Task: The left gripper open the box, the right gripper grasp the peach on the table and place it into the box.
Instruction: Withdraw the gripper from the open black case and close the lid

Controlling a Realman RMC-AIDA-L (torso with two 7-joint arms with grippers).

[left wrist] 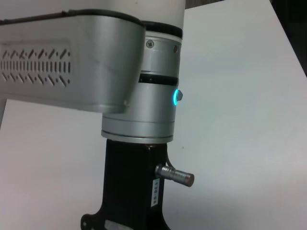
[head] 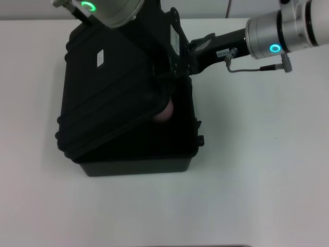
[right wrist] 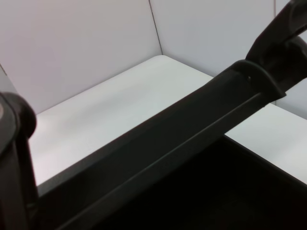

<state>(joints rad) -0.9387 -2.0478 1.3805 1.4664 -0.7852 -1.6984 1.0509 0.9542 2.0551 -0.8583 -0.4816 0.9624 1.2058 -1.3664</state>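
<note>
Head view shows one peach [head: 165,111], a dusty-pink round shape only partly visible, sitting inside the single black box [head: 139,154] just under the raised lid's edge, centre of the frame. One white label [head: 100,57] marks the tilted lid. Two arms appear. From the upper right the right pincer [head: 177,64] reaches across into the box opening above the peach; how far its fingers are spread cannot be told. At the top centre, the left pincer [head: 154,38] holds the lid's raised right edge, its fingers hidden. All rests on the white counter [head: 257,170].
</note>
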